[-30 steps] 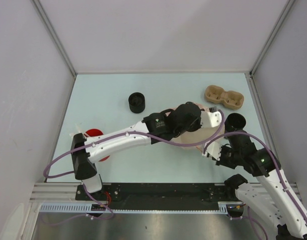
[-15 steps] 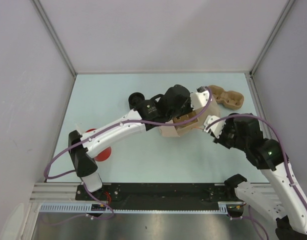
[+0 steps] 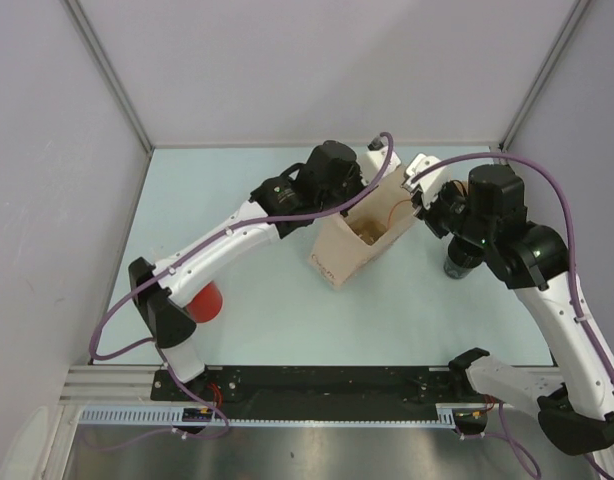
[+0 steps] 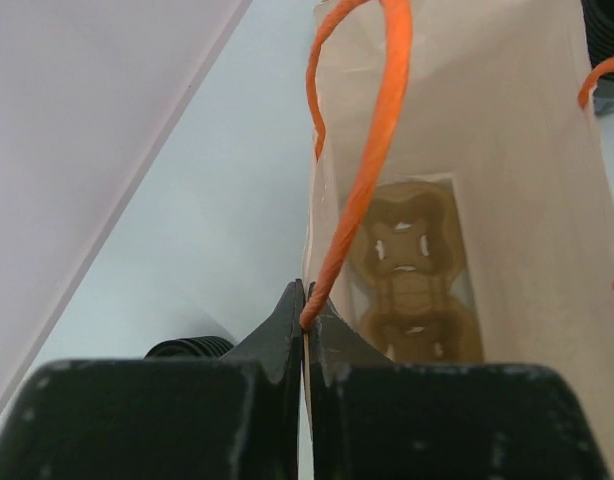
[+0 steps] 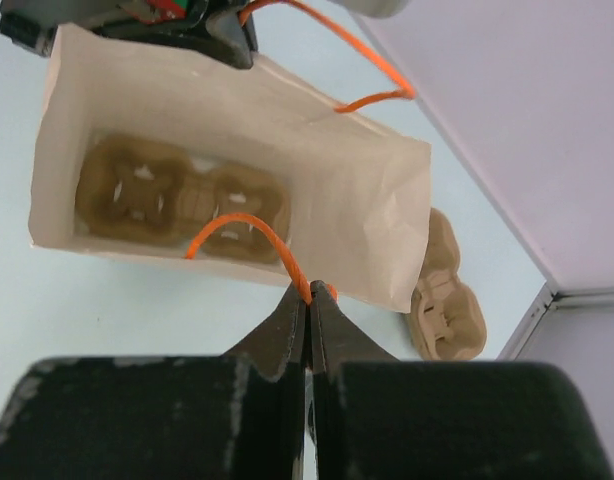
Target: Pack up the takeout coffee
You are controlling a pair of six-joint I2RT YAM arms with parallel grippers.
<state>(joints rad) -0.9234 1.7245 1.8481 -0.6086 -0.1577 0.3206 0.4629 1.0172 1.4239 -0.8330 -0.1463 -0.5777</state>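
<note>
A tan paper bag [image 3: 355,247] with orange cord handles stands open in the middle of the table. A brown cup carrier [image 4: 412,270] lies on its bottom and also shows in the right wrist view [image 5: 182,200]. My left gripper [image 3: 371,182] is shut on the bag's far rim at the foot of a handle [image 4: 306,300]. My right gripper [image 3: 419,200] is shut on the loop of the other orange handle [image 5: 308,298]. A black cup [image 3: 462,262] stands right of the bag. A red cup [image 3: 203,300] stands at the near left.
A second brown cup carrier [image 5: 447,300] lies on the table beyond the bag, hidden under my right arm in the top view. A ribbed black object [image 4: 187,347] sits beside the bag under my left arm. Grey walls close in the back and both sides.
Both grippers have moved away from the near edge and risen with the bag. The bag went from low and tilted to upright and spread open. The red cup is still partly covered by my left arm.
</note>
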